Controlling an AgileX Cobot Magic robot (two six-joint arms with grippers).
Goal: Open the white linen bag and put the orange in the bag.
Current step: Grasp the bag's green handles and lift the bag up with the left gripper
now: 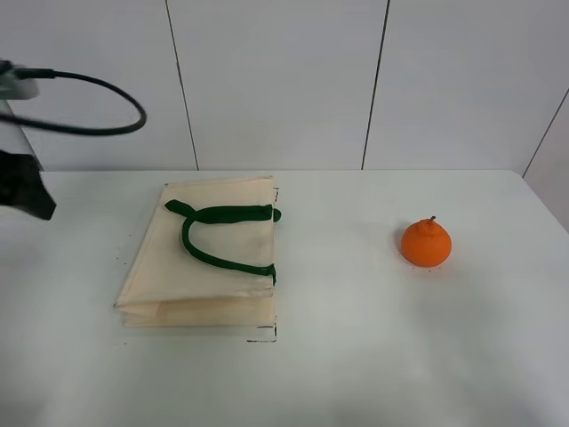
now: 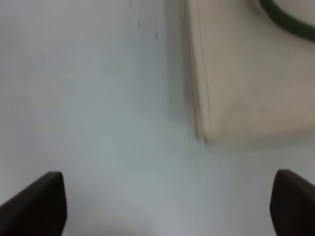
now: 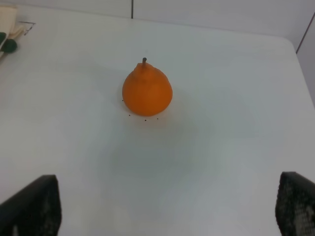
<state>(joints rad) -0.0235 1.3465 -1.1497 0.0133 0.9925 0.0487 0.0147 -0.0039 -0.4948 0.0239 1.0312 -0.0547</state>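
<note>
Large flat cream linen bag (image 1: 204,267) with dark green strap handles (image 1: 229,213) lies closed on the white table (image 1: 373,356), ahead of the left claw (image 2: 162,206) and untouched. That claw is spread wide and empty. The small round orange fruit (image 3: 146,91) sits ahead of the right claw (image 3: 165,206), well apart; this claw is likewise spread and empty.

Judgement: opening has not begun. The next move calls for the left claw to take a handle or the upper cloth layer.

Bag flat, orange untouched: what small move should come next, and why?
Probably shift the left gripper, open high and well to the left of the white linen bag, onto the green handle: the bag lies flat and closed, so it needs opening before the orange, sitting apart, can go in.
</note>
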